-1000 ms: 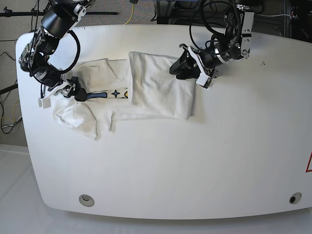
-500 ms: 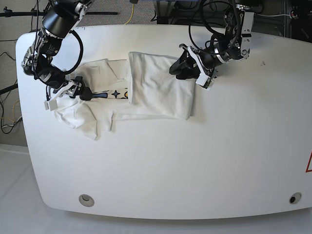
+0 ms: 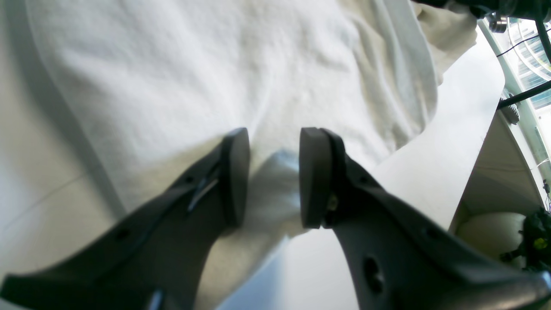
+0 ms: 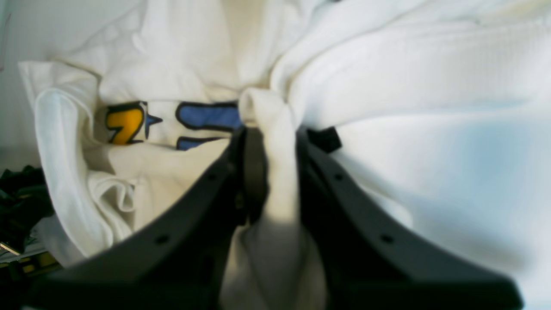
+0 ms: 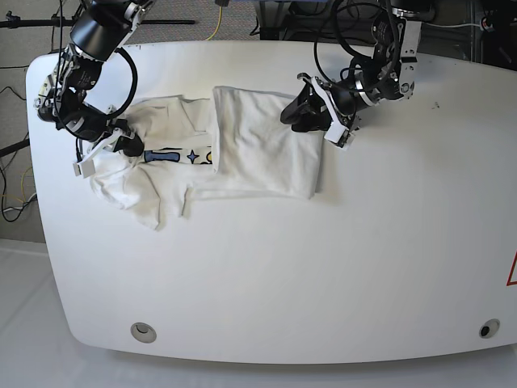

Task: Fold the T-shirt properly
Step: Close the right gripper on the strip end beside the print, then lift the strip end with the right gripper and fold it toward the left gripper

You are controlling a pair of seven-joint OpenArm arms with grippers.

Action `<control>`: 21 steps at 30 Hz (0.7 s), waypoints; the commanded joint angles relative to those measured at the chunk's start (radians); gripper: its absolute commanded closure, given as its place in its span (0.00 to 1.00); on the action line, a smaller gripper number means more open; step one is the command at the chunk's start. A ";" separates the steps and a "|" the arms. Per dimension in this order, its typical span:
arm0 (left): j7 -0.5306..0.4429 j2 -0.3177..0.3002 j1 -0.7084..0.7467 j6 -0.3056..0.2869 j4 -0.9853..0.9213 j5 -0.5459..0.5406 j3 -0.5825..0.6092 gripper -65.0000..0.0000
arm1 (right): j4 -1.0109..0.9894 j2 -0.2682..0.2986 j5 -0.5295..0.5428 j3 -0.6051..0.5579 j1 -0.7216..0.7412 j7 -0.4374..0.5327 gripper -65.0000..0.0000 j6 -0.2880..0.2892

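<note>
The white T-shirt [image 5: 258,145] lies on the table, its right part folded into a flat panel and its left part bunched. Blue and yellow print [image 4: 129,125] shows in the crumpled part. My right gripper [image 5: 123,145] sits at the shirt's left end, and the right wrist view shows that gripper [image 4: 269,129] shut on a raised fold of the T-shirt [image 4: 430,86] next to the blue letter. My left gripper [image 5: 292,113] rests at the folded panel's right edge. In the left wrist view its fingers [image 3: 274,142] stand partly open, astride a low ridge of the T-shirt [image 3: 193,64].
The white table [image 5: 323,267] has rounded corners and two small round holes [image 5: 143,331] [image 5: 485,328] near its front edge. A red mark [image 5: 511,271] sits at the right edge. Cables and stands crowd the floor behind the table's back edge.
My right gripper has closed onto a fold of the shirt by the blue print and shifted slightly up and left, drawing the bunched cloth with it. The left arm has not moved.
</note>
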 commanded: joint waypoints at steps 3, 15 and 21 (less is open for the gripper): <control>0.017 -0.003 -0.007 0.007 0.002 0.019 0.003 0.71 | 0.058 0.006 -0.014 -0.010 0.003 -0.026 1.00 -0.001; 0.020 -0.017 -0.014 0.007 0.002 0.014 0.009 0.72 | 0.314 -0.055 0.022 -0.054 -0.031 -0.038 1.00 -0.001; 0.021 -0.018 -0.016 0.007 0.002 0.013 0.009 0.72 | 0.369 -0.069 0.023 -0.062 -0.042 -0.042 1.00 -0.001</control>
